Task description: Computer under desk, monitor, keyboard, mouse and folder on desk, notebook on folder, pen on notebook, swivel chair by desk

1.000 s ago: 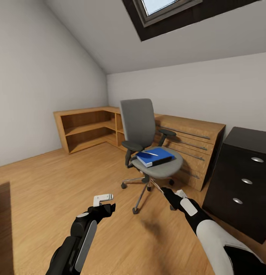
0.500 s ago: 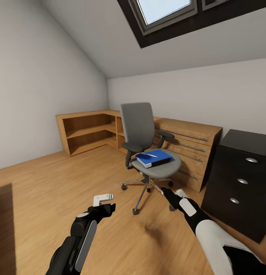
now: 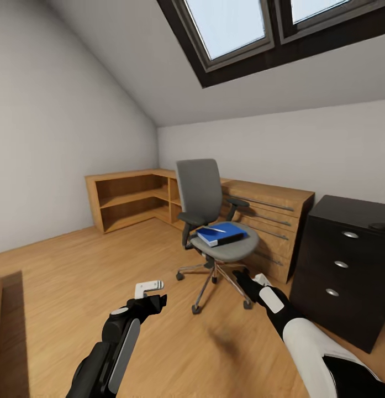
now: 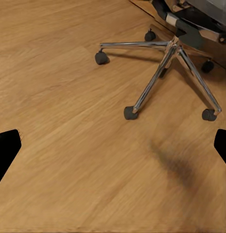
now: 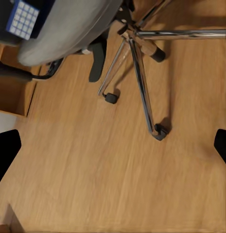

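both jaws wide open, holding nothing

Left arm: we hold it low and forward.
Left gripper (image 3: 150, 293): fingers spread apart, nothing held.
Right arm: we extend it forward.
Right gripper (image 3: 248, 279): fingers spread apart, nothing held.

Desk (image 3: 347, 265) cut off at right edge; chair back top cropped in wrist views

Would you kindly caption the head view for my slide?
Both arms face a swivel chair carrying a folder and pen, beside a wooden chest.
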Available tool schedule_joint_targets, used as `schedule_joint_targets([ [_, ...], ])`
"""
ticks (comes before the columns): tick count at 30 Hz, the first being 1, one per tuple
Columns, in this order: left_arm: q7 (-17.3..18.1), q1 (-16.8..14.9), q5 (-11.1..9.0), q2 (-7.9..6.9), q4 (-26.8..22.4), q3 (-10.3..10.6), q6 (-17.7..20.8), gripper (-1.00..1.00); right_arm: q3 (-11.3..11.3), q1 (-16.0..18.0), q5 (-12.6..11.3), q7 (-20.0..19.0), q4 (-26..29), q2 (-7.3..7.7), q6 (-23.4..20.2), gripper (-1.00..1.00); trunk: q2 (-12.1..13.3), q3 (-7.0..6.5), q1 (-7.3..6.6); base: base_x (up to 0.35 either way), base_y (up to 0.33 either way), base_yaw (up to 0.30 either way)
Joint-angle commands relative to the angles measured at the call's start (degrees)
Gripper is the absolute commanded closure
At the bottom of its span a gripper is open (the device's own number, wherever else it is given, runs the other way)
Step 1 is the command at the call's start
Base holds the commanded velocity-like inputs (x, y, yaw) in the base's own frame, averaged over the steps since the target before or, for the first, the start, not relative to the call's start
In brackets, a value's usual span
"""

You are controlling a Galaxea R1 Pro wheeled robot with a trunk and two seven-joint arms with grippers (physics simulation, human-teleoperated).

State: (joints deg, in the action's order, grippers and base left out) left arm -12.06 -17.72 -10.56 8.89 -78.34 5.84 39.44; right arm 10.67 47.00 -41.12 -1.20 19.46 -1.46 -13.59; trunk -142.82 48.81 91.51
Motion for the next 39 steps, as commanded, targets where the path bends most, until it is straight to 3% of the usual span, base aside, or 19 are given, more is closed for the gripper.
schedule_joint_targets([
  [1, -0.51, -0.03, -0.61, -0.01, -0.09, 0.05, 0.20, -1.00, 0.40, 0.02, -0.10, -0.12, 0.06, -0.04, -0.29, -1.00, 0.38, -0.12, -0.27, -0.334, 0.000, 0.000],
  [11, -0.51, -0.03, -0.63, -0.03, -0.26, -0.03, 0.20, -1.00, 0.40, 0.02, -0.10, -0.12, 0.04, -0.04, -0.29, -1.00, 4.39, -1.92, -2.47, -0.319, -0.080, 0.000],
  [27, -0.51, -0.03, -0.69, -0.10, -0.41, -0.56, 0.20, -1.00, 0.32, 0.02, -0.06, -0.12, 0.05, -0.04, -0.29, -1.00, 10.81, -4.79, -5.98, -0.026, -0.014, 0.000],
  [29, -0.51, -0.03, -0.69, -0.10, -0.41, -0.56, 0.20, -1.00, -0.03, 0.01, 0.10, -0.15, 0.06, -0.04, -0.29, -1.00, 11.61, -5.15, -6.42, 0.000, 0.000, 0.000],
  [32, -0.51, -0.03, -0.69, -0.10, -0.46, -0.62, 0.15, -1.00, -2.31, 0.02, 0.50, -0.14, 0.06, -0.04, -0.29, -1.00, 12.82, -5.69, -7.08, 0.000, 0.000, 0.000],
  [39, -0.51, -0.03, -1.27, -0.10, -0.42, -1.93, 0.11, -1.00, -3.27, 0.02, 0.54, -0.17, 0.19, 0.03, -0.29, -1.00, 15.62, -6.94, -8.62, 0.000, 0.000, 0.000],
])
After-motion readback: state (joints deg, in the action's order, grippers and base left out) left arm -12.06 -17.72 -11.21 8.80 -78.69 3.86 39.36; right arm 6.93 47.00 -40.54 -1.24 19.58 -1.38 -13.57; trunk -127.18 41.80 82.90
